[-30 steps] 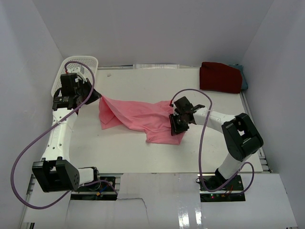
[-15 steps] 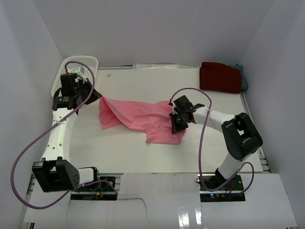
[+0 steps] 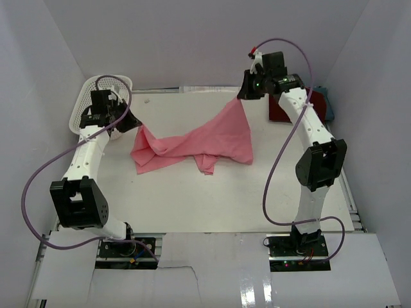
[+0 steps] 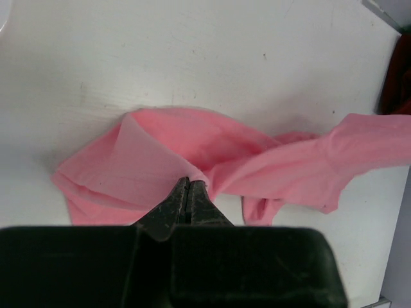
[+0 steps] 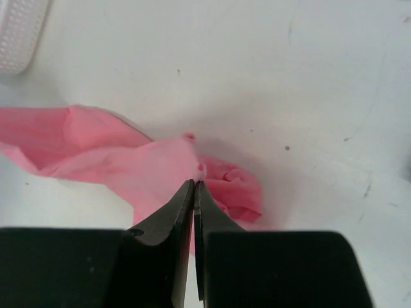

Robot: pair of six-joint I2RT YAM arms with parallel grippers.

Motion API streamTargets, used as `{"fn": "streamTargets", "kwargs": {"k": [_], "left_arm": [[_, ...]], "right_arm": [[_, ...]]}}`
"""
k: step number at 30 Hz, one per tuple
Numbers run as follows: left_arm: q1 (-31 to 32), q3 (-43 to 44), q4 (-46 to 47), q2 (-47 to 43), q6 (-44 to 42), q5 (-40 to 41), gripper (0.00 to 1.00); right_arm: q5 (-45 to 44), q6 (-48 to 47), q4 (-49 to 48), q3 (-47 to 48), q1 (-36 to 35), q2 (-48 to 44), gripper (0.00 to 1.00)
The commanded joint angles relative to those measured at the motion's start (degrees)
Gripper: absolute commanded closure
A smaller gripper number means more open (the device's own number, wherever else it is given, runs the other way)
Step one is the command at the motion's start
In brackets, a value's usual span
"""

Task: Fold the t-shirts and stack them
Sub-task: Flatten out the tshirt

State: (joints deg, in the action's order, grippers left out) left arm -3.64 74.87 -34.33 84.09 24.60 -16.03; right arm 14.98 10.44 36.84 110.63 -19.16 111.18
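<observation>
White perforated plastic basket (image 3: 101,83), standing tilted at the far left corner of the table (image 3: 192,205); one corner of it shows at the upper left of the right wrist view (image 5: 19,32). The table top is matt white, with faint dark specks and scuffs visible in both wrist views and a small mark (image 3: 148,100) near its far edge. Plain white walls (image 3: 192,45) enclose the table at the back and both sides. A glossy white panel (image 3: 225,269) lies along the near edge.

The left arm (image 3: 87,154) reaches to the far left corner of the table (image 3: 192,205), left gripper (image 3: 133,123) pinched shut. The right arm (image 3: 314,125) stretches high by the far edge, right gripper (image 3: 243,96) shut.
</observation>
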Motion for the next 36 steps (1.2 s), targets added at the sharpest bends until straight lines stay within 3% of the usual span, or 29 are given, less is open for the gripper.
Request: {"fn": "streamTargets", "kwargs": {"k": [1,4,7,9,15,19,23,27,31,36], "left_arm": [[-0.1,8.1,2.0,1.2,1.8,-3.0,1.0],[-0.1,11.4,2.3,-0.9,2.4,-5.2,1.0],[-0.1,8.9,3.3,-8.9,2.7,-3.6,1.0],[-0.2,5.4,5.2,-18.0,3.1,0.3,1.0],[-0.3,-5.9,14.9,-41.6,4.3,4.7,1.0],[-0.2,-5.6,15.9,-48.5,4.9,5.4,1.0],[-0.2,-0.8,14.6,-49.2,5.1,6.4,1.0],[-0.3,1.5,14.1,-49.9,5.5,7.4,1.0],[-0.2,-3.7,15.3,-49.6,7.5,7.0,1.0],[-0.3,-8.8,17.6,-37.6,9.1,1.3,1.0]], "right_arm": [[5.6,-2.0,9.7,16.0,0.7,0.9,0.92],[7.9,-2.0,11.1,16.1,0.7,-3.4,0.92],[9.8,-1.4,5.3,4.6,0.7,-15.3,0.92],[9.9,-1.0,2.3,-3.0,0.7,-24.7,0.92],[12.3,-2.9,-6.9,-9.7,0.6,-45.3,0.92],[13.1,-3.6,-17.5,-17.4,0.6,-59.7,0.92],[12.8,-2.8,-24.7,-15.8,0.6,-70.3,0.92],[11.0,-1.7,-26.8,-13.0,0.6,-72.8,0.92],[6.3,-1.9,-17.4,-8.2,0.6,-66.4,0.92],[2.8,-0.7,-17.0,-14.5,0.6,-54.6,0.92]]}}
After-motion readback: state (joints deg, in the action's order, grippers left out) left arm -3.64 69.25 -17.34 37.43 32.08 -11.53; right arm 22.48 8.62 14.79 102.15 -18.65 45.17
